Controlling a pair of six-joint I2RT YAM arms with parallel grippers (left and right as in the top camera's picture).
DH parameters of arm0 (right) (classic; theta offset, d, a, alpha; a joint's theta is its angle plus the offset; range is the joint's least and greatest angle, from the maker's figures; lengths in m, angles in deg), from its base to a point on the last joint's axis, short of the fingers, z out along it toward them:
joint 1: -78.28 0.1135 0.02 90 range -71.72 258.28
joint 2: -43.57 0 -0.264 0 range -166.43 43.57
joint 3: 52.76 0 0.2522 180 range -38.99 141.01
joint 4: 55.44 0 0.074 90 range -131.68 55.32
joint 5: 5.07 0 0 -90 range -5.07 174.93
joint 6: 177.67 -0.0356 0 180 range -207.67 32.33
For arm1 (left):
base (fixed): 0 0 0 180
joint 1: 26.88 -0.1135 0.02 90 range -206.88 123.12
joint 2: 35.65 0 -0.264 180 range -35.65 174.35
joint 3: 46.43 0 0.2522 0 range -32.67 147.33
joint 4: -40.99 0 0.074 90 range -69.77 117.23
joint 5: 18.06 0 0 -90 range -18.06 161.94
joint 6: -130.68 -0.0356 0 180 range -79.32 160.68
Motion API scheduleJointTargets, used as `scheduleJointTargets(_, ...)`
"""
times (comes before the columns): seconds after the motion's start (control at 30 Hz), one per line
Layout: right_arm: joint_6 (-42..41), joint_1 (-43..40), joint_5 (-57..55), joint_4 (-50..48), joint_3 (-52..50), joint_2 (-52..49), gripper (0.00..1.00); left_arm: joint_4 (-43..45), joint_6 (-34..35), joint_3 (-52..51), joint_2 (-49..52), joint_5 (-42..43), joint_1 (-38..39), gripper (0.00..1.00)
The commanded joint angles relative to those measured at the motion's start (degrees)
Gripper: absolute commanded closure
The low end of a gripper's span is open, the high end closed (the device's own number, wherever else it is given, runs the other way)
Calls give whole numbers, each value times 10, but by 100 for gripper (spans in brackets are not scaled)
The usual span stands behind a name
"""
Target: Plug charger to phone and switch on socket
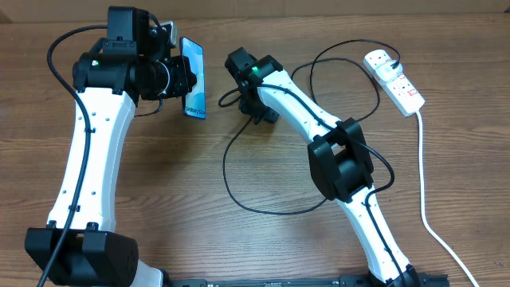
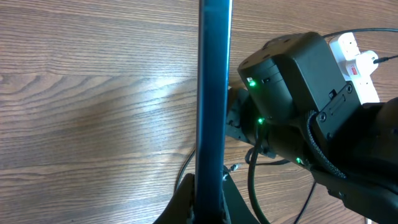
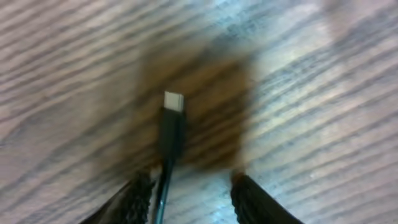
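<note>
- Left gripper (image 1: 186, 80) clamped tight on the phone (image 1: 193, 76). In the left wrist view its 2 fingers (image 2: 186, 202) pinch the phone (image 2: 213, 93) at the bottom end, seen edge-on.
- Phone is up off the tabletop (image 1: 159, 199), near the far edge, left of centre. It is tipped on its side, with the blue screen facing the right arm.
- Right gripper (image 1: 259, 114) is near the middle of the far half of the tabletop, just right of the phone and not touching it. It points down at the wood.
- Right wrist view is blurred. Right gripper (image 3: 189, 193) is partly open, with 2 fingers (image 3: 252, 199) clearly apart. The charger (image 3: 169, 137) runs between them, close by the left-hand one, and the pale connector tip sticks out ahead. No pinch on it visible.
- Charger (image 1: 224, 175) cable loops over the middle of the tabletop and under the right arm. 1 end runs up to the socket (image 1: 396, 80).
- Socket lies at the far right corner, white with red marks. Its thick white lead (image 1: 422, 167) trails toward the near right edge. Switch position too small to read.
- Socket (image 2: 351, 56) also shows behind the right arm in the left wrist view.
</note>
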Motion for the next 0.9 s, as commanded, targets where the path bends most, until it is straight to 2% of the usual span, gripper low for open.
scheduleJointTargets(0.0, -37, -4, 13, -6, 4, -29, 63, 4, -13, 7, -1, 5, 1, 96)
scheduleJointTargets(0.13, -46, -17, 20, -12, 4, -29, 67, 4, -13, 7, -1, 5, 1, 96)
scheduleJointTargets(0.33, -46, -20, 24, -12, 4, -30, 80, 5, -13, 7, -1, 5, 1, 96)
scheduleJointTargets(0.57, -46, -16, 24, -18, -2, -30, 81, 4, -13, 7, -1, 5, 1, 96)
scheduleJointTargets(0.8, -50, -16, 33, -38, -32, -30, 96, 5, -13, 7, -1, 5, 1, 96)
scheduleJointTargets(0.87, -50, -17, 35, -40, -33, -30, 96, 5, -13, 7, -1, 5, 1, 96)
